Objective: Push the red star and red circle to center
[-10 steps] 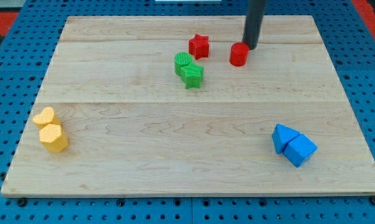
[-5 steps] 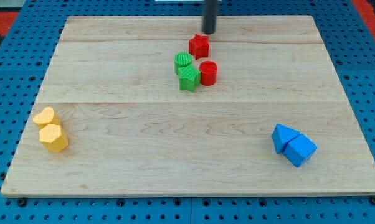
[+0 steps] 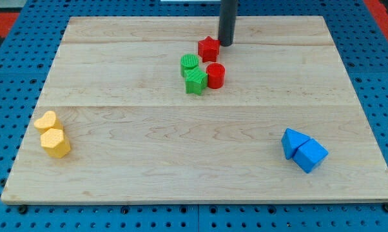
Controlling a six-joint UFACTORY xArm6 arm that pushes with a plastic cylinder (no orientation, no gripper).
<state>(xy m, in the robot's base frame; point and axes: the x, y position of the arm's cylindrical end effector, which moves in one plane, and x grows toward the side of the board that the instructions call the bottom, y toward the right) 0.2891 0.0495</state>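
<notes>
The red star (image 3: 208, 48) lies on the wooden board (image 3: 116, 77) above the board's centre, toward the view's top. The red circle (image 3: 215, 75) stands just below it, touching the green star (image 3: 195, 82). A green circle (image 3: 189, 64) sits just up-left of the green star. My tip (image 3: 225, 44) is right beside the red star, at its upper right, touching it or nearly so.
Two yellow blocks (image 3: 51, 134) sit together near the view's left edge of the board. Two blue blocks (image 3: 303, 151) sit together at the lower right. Blue pegboard surrounds the board.
The red circle slid down-left from the upper right to rest against the green star. My tip went left above the red star, then moved level to its upper right side.
</notes>
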